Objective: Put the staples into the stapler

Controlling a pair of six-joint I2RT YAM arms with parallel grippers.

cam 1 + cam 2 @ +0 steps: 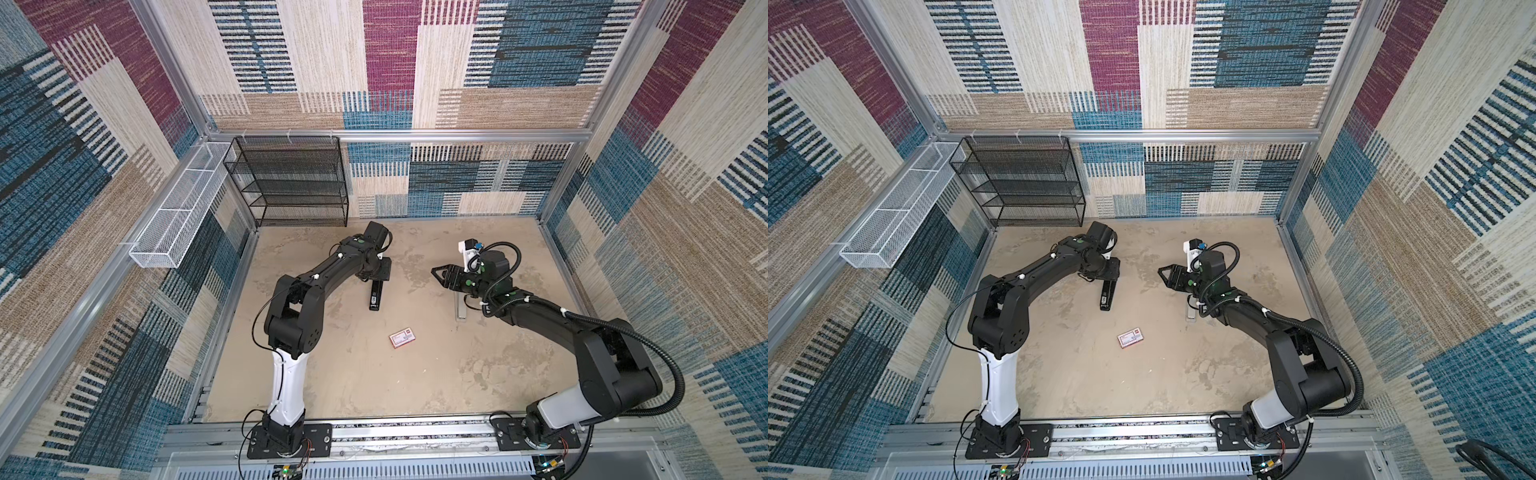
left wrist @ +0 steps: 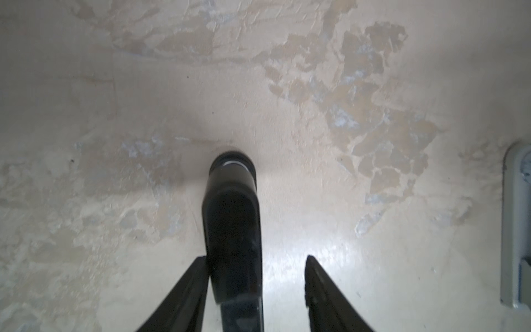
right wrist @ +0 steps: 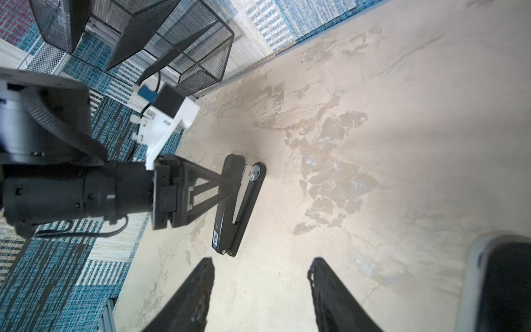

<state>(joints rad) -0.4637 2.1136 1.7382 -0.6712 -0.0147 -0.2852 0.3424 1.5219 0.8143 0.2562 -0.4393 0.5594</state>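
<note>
The black stapler [image 1: 375, 296] [image 1: 1106, 297] lies mid-table, and the right wrist view shows its top arm [image 3: 222, 224] raised off the base in a V. My left gripper [image 1: 376, 276] [image 2: 255, 257] straddles the stapler's far end [image 2: 232, 207] with its jaws open. One finger [image 2: 189, 287] touches the top arm; the other stands apart. The red-and-white staple box [image 1: 402, 339] [image 1: 1131, 339] lies flat nearer the front. A grey tray [image 1: 460, 309] [image 1: 1190, 311] sits under my right wrist. No staple strips can be made out. My right gripper [image 1: 436, 276] [image 3: 260, 267] hovers open and empty, pointing at the stapler.
A black mesh shelf [image 1: 291, 183] stands at the back left against the wall. A white mesh basket [image 1: 178, 216] hangs on the left rail. Patterned walls close in the beige table [image 1: 353, 374] on three sides.
</note>
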